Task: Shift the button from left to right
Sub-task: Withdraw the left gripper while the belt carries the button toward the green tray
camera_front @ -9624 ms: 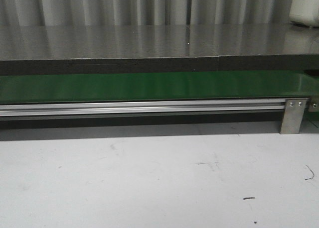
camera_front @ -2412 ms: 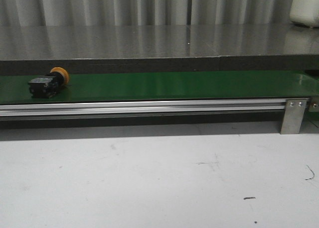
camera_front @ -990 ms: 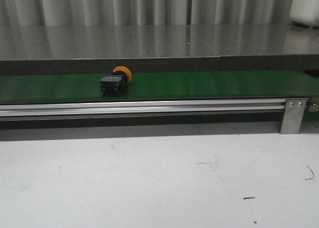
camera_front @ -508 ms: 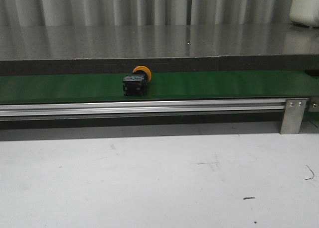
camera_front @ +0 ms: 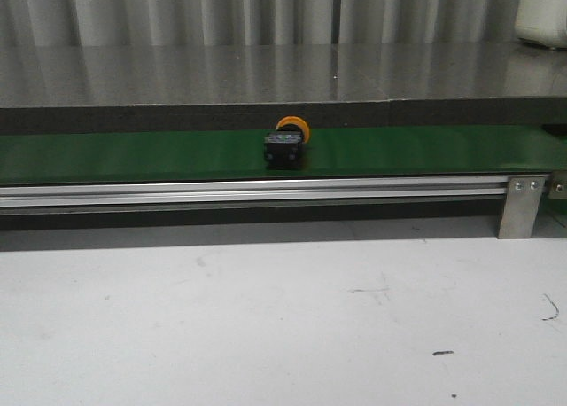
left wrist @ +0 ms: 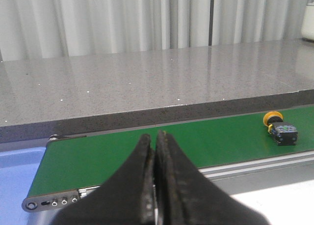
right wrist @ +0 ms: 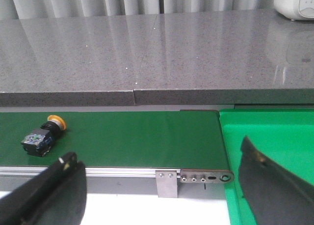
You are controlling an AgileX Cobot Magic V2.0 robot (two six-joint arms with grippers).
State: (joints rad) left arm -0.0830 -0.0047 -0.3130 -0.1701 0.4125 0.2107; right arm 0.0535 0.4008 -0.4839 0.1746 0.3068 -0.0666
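Observation:
The button [camera_front: 286, 144], a black blocky body with an orange-yellow cap, lies on its side on the green conveyor belt [camera_front: 133, 155], about mid-belt in the front view. It also shows in the left wrist view [left wrist: 281, 130] and in the right wrist view [right wrist: 41, 136]. My left gripper [left wrist: 155, 135] is shut and empty, near the belt's left end, far from the button. My right gripper [right wrist: 157, 158] is open and empty, near the belt's right end, with the button off beyond one finger. Neither gripper shows in the front view.
An aluminium rail [camera_front: 266, 191] with a metal bracket [camera_front: 521, 205] runs along the belt's front edge. A grey stone counter [camera_front: 266, 74] lies behind the belt. A bright green tray [right wrist: 274, 146] sits past the belt's right end. A white table [camera_front: 266, 317] lies in front.
The button has travelled rightward along the belt, from the left end to about the middle. No gripper has entered the front view.

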